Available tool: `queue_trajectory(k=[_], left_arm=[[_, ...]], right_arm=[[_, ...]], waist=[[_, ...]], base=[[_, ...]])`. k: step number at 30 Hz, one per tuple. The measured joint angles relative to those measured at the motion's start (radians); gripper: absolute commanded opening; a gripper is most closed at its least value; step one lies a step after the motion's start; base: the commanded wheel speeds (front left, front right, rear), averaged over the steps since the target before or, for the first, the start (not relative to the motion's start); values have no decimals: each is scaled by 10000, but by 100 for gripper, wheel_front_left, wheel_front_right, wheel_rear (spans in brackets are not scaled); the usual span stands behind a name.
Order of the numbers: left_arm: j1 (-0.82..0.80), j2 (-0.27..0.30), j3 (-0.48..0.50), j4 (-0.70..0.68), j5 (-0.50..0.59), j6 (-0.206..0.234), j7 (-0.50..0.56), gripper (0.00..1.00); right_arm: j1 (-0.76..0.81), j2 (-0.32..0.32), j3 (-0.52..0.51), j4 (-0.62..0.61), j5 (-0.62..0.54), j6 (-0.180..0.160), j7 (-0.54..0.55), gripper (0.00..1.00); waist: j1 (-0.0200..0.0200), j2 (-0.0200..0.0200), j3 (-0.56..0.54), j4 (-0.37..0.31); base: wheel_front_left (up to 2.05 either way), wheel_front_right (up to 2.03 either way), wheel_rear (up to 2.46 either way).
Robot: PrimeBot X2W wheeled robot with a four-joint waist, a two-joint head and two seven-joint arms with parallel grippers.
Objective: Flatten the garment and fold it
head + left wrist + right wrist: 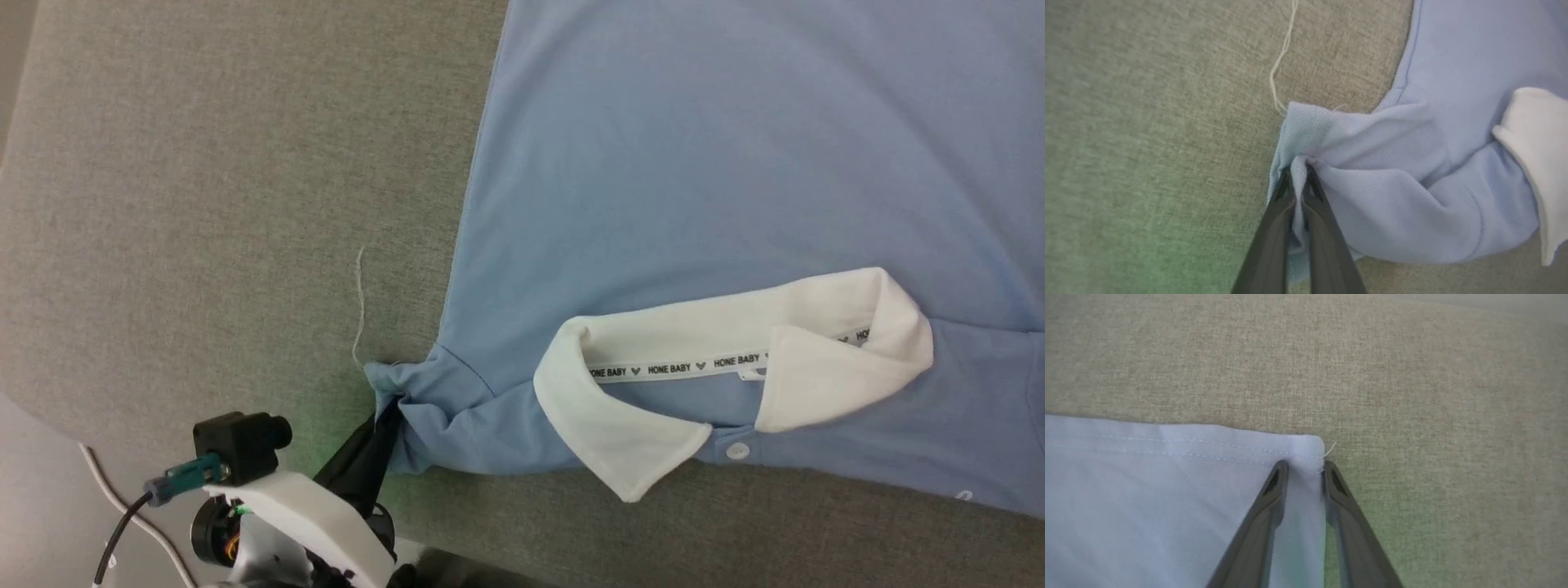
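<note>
The garment (pixel 694 163), a light blue polo shirt with a white collar (pixel 824 310) and "HONE BABY" neck tape, lies spread on the grey cloth table with its collar toward me. My left gripper (pixel 390 408) is shut on a bunched fold of the sleeve at the shirt's near left corner; in the left wrist view the blue cloth (pixel 1412 183) is pinched between the closed fingertips of that gripper (pixel 1298 169). In the right wrist view my right gripper (pixel 1304 465) straddles a stitched hem corner of the garment (pixel 1147 490), jaws apart with a strip of cloth between them.
A loose white thread (pixel 359 302) lies on the grey table cover (pixel 204 204) just beyond the pinched sleeve. The table's rounded edge (pixel 33 425) runs at lower left, with a white cable (pixel 106 498) by my left wrist.
</note>
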Motion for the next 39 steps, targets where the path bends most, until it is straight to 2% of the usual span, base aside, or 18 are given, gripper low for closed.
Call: queue_trajectory(k=[2,4,9,13,16,18,23,29,34,39], left_arm=[[-19,-8,-29,46,0,-2,-17,0],[-31,-23,-50,146,0,-2,-71,0],[-27,-54,-15,447,0,15,-82,0],[122,42,77,541,2,176,-36,0],[500,240,228,514,4,408,134,0],[808,359,320,474,6,499,261,0],[1295,525,414,148,6,667,476,0],[1638,637,458,-153,4,805,683,0],[1686,734,481,-267,4,853,765,0],[1709,759,445,-364,4,895,825,0]], right_arm=[[213,90,77,-265,-21,2,58,0],[668,125,163,-631,21,2,-504,0],[2289,144,107,-1530,299,2,-3467,0],[3604,416,-437,-2027,437,8,-5739,0],[4638,790,-1066,-2324,514,13,-6784,0],[5295,1137,-1509,-2556,610,13,-7072,0],[6990,1916,-2441,-3258,911,13,-6771,0],[8446,2424,-3030,-3835,1122,15,-4911,0],[9119,2589,-3279,-3845,1133,15,-3452,0],[9445,2612,-3365,-3396,1327,15,-2736,0]], waist=[[0,0,-57,20],[1,0,-166,20],[2,0,-649,-69],[3,0,-1179,-214],[2,0,-1639,-355],[2,0,-1956,-464],[1,0,-2731,-791],[0,0,-3389,-1354],[-1,0,-3744,-1828],[0,0,-3955,-2132]], base=[[0,0,0],[0,0,0],[0,0,0],[0,0,0],[0,0,0],[0,0,0],[0,0,0],[0,0,0],[0,0,0],[0,0,0]])
